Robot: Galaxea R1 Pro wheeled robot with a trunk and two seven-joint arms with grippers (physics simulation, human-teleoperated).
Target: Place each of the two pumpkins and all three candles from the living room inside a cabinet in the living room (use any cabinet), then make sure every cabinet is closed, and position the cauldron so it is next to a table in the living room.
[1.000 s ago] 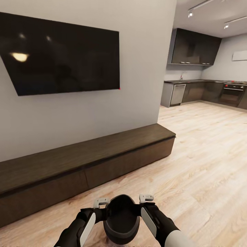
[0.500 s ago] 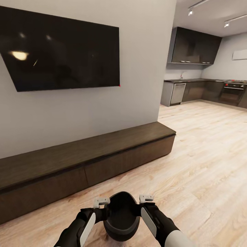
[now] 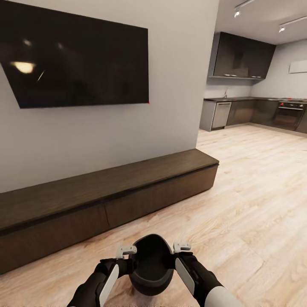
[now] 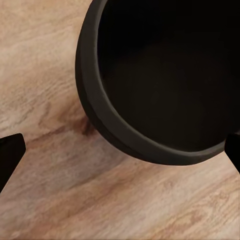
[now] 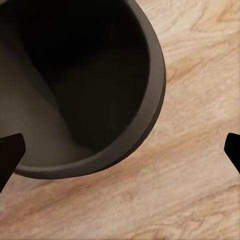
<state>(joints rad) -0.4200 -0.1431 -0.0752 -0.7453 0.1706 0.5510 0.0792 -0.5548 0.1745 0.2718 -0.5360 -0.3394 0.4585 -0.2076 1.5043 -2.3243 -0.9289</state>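
A black round cauldron [image 3: 151,266] stands low in front of me on the wood floor, between my two arms. My left gripper [image 3: 126,252] is at its left rim and my right gripper [image 3: 181,248] at its right rim. Both are open, with dark fingertips [image 4: 10,152] [image 5: 9,150] spread wide beside the pot. The cauldron's empty inside [image 4: 170,70] [image 5: 75,65] faces both wrist cameras. The long low dark brown cabinet [image 3: 128,181] runs along the wall ahead, its drawer fronts flush. The pumpkins, candles and table are out of view.
A large black TV [image 3: 81,59] hangs on the grey wall above the cabinet. Light wood floor [image 3: 256,196] stretches to the right toward a kitchen with dark grey cabinets [image 3: 243,55] and an oven [image 3: 290,115].
The whole picture has slid slightly upward, so the camera has moved. The cauldron stays between my two open grippers.
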